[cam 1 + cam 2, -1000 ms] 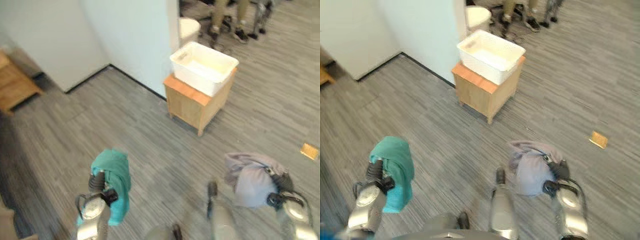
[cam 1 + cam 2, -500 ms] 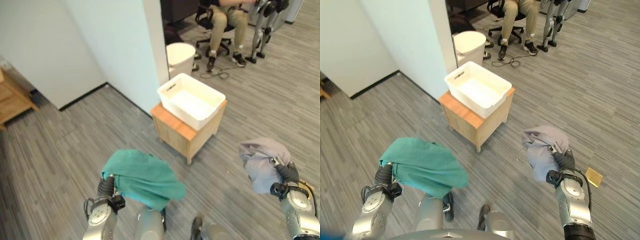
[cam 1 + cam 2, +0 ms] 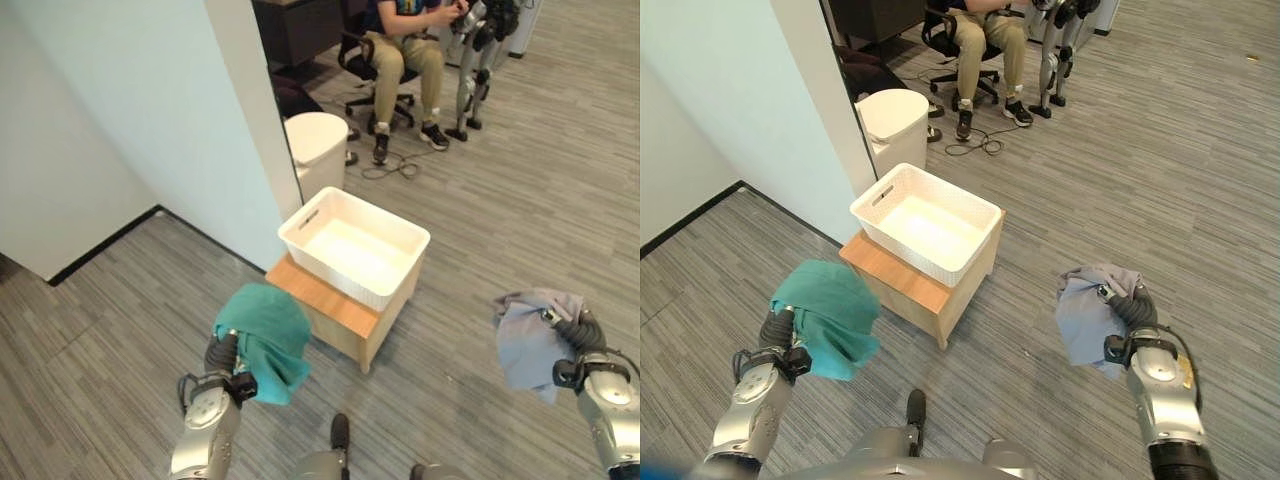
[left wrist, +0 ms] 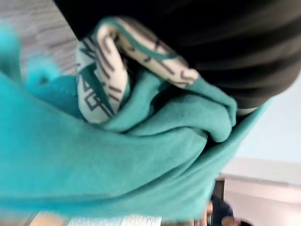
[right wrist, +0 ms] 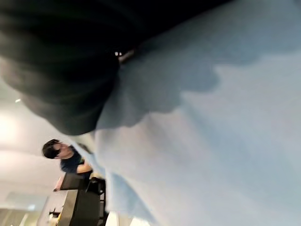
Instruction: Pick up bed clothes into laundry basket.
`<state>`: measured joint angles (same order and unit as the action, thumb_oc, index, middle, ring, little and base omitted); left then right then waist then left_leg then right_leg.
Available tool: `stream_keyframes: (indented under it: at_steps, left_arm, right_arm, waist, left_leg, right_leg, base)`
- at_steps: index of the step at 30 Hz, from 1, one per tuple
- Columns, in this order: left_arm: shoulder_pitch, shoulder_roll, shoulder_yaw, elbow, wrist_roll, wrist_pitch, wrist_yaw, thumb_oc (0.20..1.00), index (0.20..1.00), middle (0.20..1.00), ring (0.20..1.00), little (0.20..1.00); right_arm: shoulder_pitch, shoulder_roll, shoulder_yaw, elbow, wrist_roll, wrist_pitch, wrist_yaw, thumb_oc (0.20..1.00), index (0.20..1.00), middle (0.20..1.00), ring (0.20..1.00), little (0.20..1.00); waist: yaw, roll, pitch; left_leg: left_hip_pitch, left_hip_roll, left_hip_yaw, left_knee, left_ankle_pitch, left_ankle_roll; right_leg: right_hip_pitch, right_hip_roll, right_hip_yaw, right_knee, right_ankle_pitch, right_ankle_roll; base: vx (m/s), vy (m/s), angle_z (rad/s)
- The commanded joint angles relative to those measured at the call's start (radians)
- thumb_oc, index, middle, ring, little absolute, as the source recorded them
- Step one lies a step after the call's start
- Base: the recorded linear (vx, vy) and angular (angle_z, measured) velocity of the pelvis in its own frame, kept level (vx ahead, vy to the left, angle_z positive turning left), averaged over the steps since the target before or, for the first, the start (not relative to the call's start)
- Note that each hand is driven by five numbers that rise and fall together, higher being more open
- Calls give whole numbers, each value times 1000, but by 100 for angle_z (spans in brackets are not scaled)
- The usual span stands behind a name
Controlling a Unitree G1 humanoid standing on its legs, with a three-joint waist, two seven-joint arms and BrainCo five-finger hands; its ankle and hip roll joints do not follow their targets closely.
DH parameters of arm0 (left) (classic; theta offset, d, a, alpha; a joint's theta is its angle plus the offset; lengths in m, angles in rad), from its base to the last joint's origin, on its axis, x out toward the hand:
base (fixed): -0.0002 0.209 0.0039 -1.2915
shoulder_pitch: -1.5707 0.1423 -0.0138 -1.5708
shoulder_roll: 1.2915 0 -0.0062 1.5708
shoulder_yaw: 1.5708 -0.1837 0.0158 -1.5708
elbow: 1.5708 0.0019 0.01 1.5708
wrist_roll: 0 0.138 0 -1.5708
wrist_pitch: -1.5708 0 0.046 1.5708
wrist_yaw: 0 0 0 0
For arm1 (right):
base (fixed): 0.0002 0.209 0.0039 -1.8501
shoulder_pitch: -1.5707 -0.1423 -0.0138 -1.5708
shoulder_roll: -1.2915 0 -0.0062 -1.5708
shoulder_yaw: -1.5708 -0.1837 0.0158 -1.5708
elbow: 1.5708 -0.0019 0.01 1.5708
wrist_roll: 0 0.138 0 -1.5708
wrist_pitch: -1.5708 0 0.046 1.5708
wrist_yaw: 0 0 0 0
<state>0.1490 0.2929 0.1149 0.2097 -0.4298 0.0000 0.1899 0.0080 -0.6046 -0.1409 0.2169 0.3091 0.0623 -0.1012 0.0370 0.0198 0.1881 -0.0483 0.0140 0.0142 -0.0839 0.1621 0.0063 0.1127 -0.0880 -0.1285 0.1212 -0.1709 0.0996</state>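
The white laundry basket (image 3: 925, 222) sits on a small wooden stand (image 3: 902, 283), ahead of you and between your arms. Your left hand (image 3: 780, 335) carries the teal cloth (image 3: 828, 317) just beside the stand's near-left corner, clearly the nearer load. Your right hand (image 3: 1132, 318) holds the grey cloth (image 3: 1085, 312) well apart, off the basket's right side. Cloth partly hides both hands' fingers, which are nearly closed, gripping their cloths.
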Motion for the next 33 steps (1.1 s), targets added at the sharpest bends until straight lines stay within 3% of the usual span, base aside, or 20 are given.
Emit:
stream_keyframes:
  at_steps: [1, 2, 4, 7, 8, 10, 11, 12, 13, 16, 17, 19, 23, 27, 29, 33]
  left_arm:
    - [2, 69, 46, -74, -20, -62, -4, 200, 200, 200, 200, 200]
    - [13, 76, 44, -74, -27, -57, -3, 200, 200, 200, 200, 200]
    - [13, 91, 41, -77, -29, -56, -8, 200, 200, 200, 200, 200]
    - [5, 112, 29, -81, -28, -57, -18, 200, 200, 200, 200, 200]
    - [-7, 136, 13, -78, -15, -58, -31, 200, 200, 200, 200, 200]
    - [-12, 142, 3, -77, -16, -62, -36, 200, 200, 200, 200, 200]
    - [-27, 150, -19, -77, -30, -70, -41, 200, 200, 200, 200, 200]
    - [-27, 148, -18, -77, -30, -70, -41, 200, 200, 200, 200, 200]
    - [-37, 156, -58, -66, -41, -67, -42, 200, 200, 200, 200, 200]
    - [-21, 141, -54, -69, -45, -65, -46, 200, 200, 200, 200, 200]
    - [3, 126, -74, -76, -68, -75, -52, 200, 200, 200, 200, 200]
    - [15, 111, -81, -70, -81, -75, -58, 200, 200, 200, 200, 200]
    - [36, 139, -115, -53, -108, -75, -52, 200, 200, 200, 200, 200]
    - [48, 150, -117, -49, -115, -83, -37, 200, 200, 200, 200, 200]
    - [51, 168, -118, -38, -121, -91, -25, 200, 200, 200, 200, 200]
    - [42, 176, -132, -38, -120, -102, -21, 200, 200, 200, 200, 200]
  right_arm:
    - [-165, -84, -7, 17, -21, -70, -4, 200, 200, 200, 200, 200]
    - [-206, -112, 9, 23, -25, -68, -3, 200, 200, 200, 200, 200]
    - [-249, -140, 32, 28, -33, -64, 3, 200, 200, 200, 200, 200]
    - [-292, -186, 57, 32, -51, -64, 13, 200, 200, 200, 200, 200]
    - [-320, -228, 73, 37, -71, -60, 18, 200, 200, 200, 200, 200]
    - [-354, -262, 95, 51, -81, -58, 21, 200, 200, 200, 200, 200]
    - [-448, -327, 159, 108, -69, -58, 23, 200, 200, 200, 200, 200]
    - [-452, -327, 163, 110, -69, -59, 23, 200, 200, 200, 200, 200]
    - [-536, -378, 225, 168, -73, -38, 22, 200, 200, 200, 200, 200]
    - [-593, -384, 278, 188, -86, -34, 30, 200, 200, 200, 200, 200]
    - [-716, -413, 367, 261, -109, -25, 34, 200, 200, 200, 200, 200]
    - [-821, -412, 452, 319, -117, -25, 33, 200, 200, 200, 200, 200]
    - [-1144, -371, 707, 506, -313, -6, -18, 200, 200, 200, 200, 200]
    - [-1286, -309, 798, 631, -418, 9, -54, 200, 200, 200, 200, 200]
    - [-1402, -251, 889, 787, -522, 26, -70, 200, 200, 200, 200, 200]
    - [-1472, -206, 942, 913, -590, 28, -86, 200, 200, 200, 200, 200]
  waist:
    - [45, -63, 3]
    - [57, -62, 12]
    - [56, -60, 32]
    - [43, -45, 57]
    - [32, -42, 58]
    - [31, -45, 56]
    - [19, -52, 60]
    - [15, -51, 61]
    - [15, -77, 59]
    - [19, -78, 48]
    - [40, -78, 31]
    - [40, -70, 29]
    - [83, -55, 24]
    - [95, -45, 27]
    - [124, -46, 29]
    - [142, -43, 36]
  left_leg:
    - [31, 50, 17, 117, -151, -58]
    - [35, 45, 18, 119, -163, -37]
    - [45, 37, 27, 120, -167, -18]
    - [56, 36, 12, 114, -162, -7]
    - [71, 28, -23, 102, -170, -6]
    - [83, 25, -34, 94, -174, -9]
    - [100, 19, -61, 85, -184, -19]
    - [101, 20, -63, 85, -184, -20]
    - [112, 7, -102, 81, -192, -29]
    - [113, 4, -112, 75, -189, -28]
    - [109, 1, -113, 68, -185, -29]
    - [103, 0, -118, 69, -183, -32]
    - [66, 2, -144, 77, -175, -42]
    - [51, 6, -161, 75, -168, -46]
    - [30, 7, -175, 71, -159, -52]
    - [0, 6, -191, 69, -147, -57]
  right_leg:
    - [-35, -59, 1, -90, 115, 49]
    - [-78, -71, 6, 14, 125, 69]
    - [-155, -93, 23, 165, 203, 98]
    - [-221, -87, 69, 284, 231, 98]
    - [-263, -56, 121, 254, 209, 77]
    - [-275, -51, 118, 210, 197, 69]
    - [-286, -39, 118, 74, 199, 66]
    - [-283, -38, 116, 71, 200, 66]
    - [-261, -24, 148, -13, 206, 61]
    - [-233, -29, 138, -36, 202, 60]
    - [-219, -27, 135, -46, 205, 58]
    - [-213, -25, 131, -58, 207, 54]
    - [-195, -22, 95, -101, 206, 37]
    - [-191, -20, 75, -119, 210, 32]
    - [-188, -16, 59, -142, 214, 31]
    - [-198, -14, 43, -150, 214, 31]
  base:
    - [25, 181, -2]
    - [10, 170, -2]
    - [-8, 201, -9]
    - [18, 107, -2]
    - [101, 81, 23]
    - [171, -8, 52]
    - [184, -47, 50]
    - [265, -89, 50]
    - [136, -43, 33]
    - [103, -44, 87]
    - [91, -55, 56]
    - [94, -73, 9]
    - [60, -66, 28]
    - [50, -41, 30]
    - [30, -48, 18]
    - [-10, -29, 23]
